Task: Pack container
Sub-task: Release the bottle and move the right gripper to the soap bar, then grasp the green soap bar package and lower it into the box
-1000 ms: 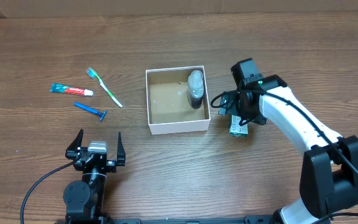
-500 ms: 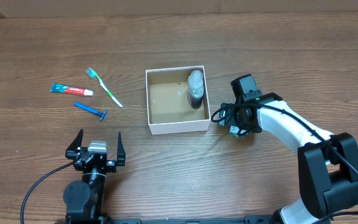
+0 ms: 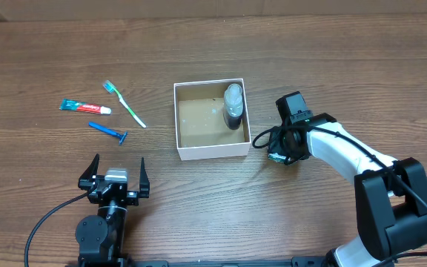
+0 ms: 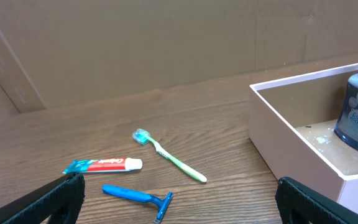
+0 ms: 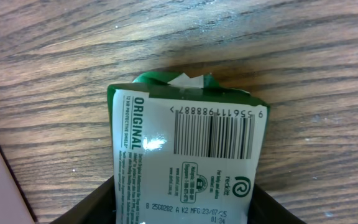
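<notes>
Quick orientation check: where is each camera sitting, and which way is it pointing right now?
Overhead: above the table, looking straight down; left gripper and right gripper both show.
Left wrist: low, facing across the table at toothbrush, razor and container; its open fingers at the bottom corners.
Right wrist: close over the green packet; its fingers flank it.
Shared: overhead and left wrist both see the container.

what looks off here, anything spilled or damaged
Pale specks dot the brown floor of the container beside the bottle, like a small spill or residue. The green packet outside the container has a crumpled end. Nothing else stands out.
</notes>
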